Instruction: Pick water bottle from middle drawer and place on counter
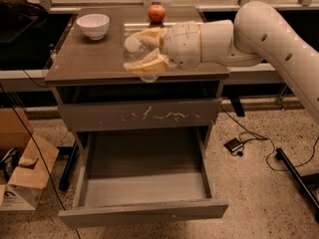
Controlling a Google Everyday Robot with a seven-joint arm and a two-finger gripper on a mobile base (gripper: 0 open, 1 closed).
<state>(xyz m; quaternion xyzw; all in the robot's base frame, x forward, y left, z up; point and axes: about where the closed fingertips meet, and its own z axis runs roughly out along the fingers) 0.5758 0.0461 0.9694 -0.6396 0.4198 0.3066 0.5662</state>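
Note:
My gripper (147, 50) hangs over the front edge of the counter (89, 59), its tan fingers (149, 63) shut on the water bottle (133, 48). The bottle is clear and stands roughly upright in the grip. It is held well above the counter top. The middle drawer (144, 180) below is pulled open and its grey floor is bare. The white arm (269, 29) comes in from the right.
A white bowl (93, 25) and a red apple (156, 13) sit at the back of the counter. The scratched upper drawer front (149, 115) is closed. A cardboard box (22, 176) stands on the floor to the left. A cable with a pedal (233, 146) and a black bar (294, 176) lie to the right.

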